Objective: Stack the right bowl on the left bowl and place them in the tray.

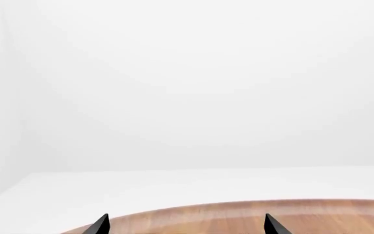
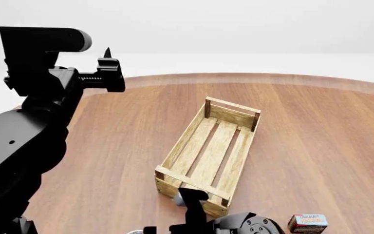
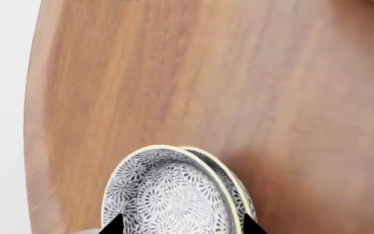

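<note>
Two white bowls with a dark flower pattern sit nested on the wooden table in the right wrist view. The upper bowl [image 3: 167,195] lies a little off-centre, so the lower bowl's rim [image 3: 240,195] shows beside it. My right gripper [image 3: 181,227] hangs over them, its dark fingertips [image 3: 113,227] wide apart, one over each side of the bowls. The tray [image 2: 206,151], a light wooden crate, stands empty mid-table in the head view; a bit of the bowls shows there at the bottom edge, left of my right gripper [image 2: 239,225]. My left gripper [image 1: 185,225] is raised and open, holding nothing.
A small red-brown box [image 2: 307,223] lies on the table near its front right. The round table's edge [image 3: 34,146] runs close beside the bowls. My bulky left arm [image 2: 31,126] fills the left of the head view.
</note>
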